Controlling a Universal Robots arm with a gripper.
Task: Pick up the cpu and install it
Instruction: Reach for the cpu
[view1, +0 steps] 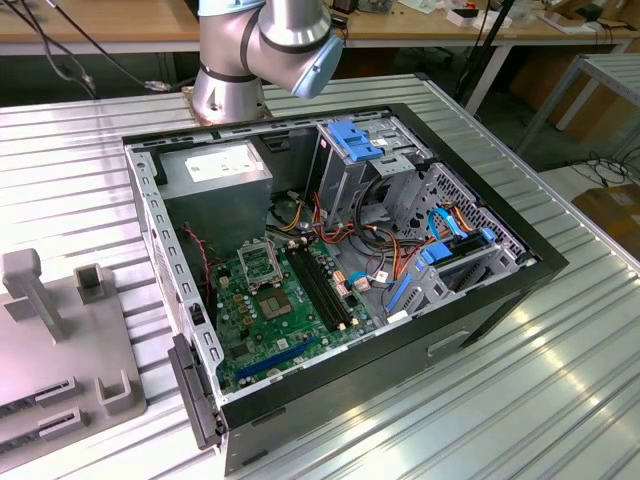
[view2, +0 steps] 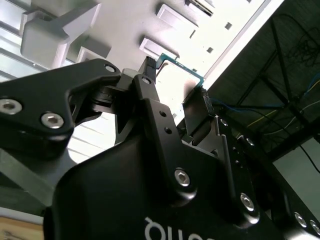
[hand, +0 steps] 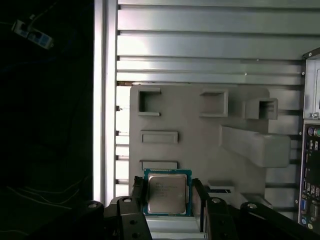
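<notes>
The open computer case (view1: 340, 395) lay on the ribbed metal table (view1: 560, 400). Its green motherboard (view1: 270, 335) carried the socket frame (view1: 258, 262) near the power supply (view1: 215, 168). The arm base (view1: 228, 90) stood beside that end. A grey fixture tray (view1: 50, 350) lay at the exterior view's left.

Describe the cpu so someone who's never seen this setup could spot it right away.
In the first wrist view, find the grey fixture tray on the ribbed table. Over it, the gripper grips the cpu: a thin silvery square with a greenish rim, unlike the plain grey tray.
</notes>
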